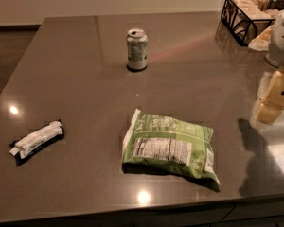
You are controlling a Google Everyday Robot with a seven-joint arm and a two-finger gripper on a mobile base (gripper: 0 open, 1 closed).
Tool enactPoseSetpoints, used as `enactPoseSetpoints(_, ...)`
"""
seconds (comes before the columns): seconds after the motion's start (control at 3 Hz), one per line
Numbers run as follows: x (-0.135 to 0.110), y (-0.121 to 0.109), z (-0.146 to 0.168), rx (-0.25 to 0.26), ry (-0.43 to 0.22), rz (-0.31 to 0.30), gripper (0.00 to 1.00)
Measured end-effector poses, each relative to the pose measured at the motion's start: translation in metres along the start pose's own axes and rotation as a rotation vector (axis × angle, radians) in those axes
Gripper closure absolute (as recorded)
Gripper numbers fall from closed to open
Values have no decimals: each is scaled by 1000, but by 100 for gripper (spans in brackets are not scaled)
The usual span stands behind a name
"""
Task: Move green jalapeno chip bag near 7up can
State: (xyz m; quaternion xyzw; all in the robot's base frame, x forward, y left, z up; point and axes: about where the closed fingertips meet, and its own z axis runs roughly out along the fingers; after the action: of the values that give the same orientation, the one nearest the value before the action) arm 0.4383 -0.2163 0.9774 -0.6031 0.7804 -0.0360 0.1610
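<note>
The green jalapeno chip bag [169, 144] lies flat on the grey-brown counter [75, 70], near the front middle, with its white nutrition label facing up. The 7up can [137, 49] stands upright farther back, a little left of the bag and well apart from it. My gripper [274, 96] is at the right edge of the view, above the counter, to the right of the bag and a little farther back. It holds nothing that I can see and does not touch the bag.
A small white-and-black wrapped bar [36, 138] lies at the front left. A black wire basket [241, 13] with packets stands at the back right corner. The counter's front edge [132, 211] runs just below the bag.
</note>
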Motion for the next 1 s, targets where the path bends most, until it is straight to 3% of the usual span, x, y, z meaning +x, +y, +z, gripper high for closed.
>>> enactPoseSetpoints(0.33, 0, 0, 0, 0, 0, 0, 0)
enactPoseSetpoints(0.67, -11, 18, 9, -29, -4, -37, 0)
enactPoseSetpoints(1.0, -26, 46, 36, -93, -19, -84, 0)
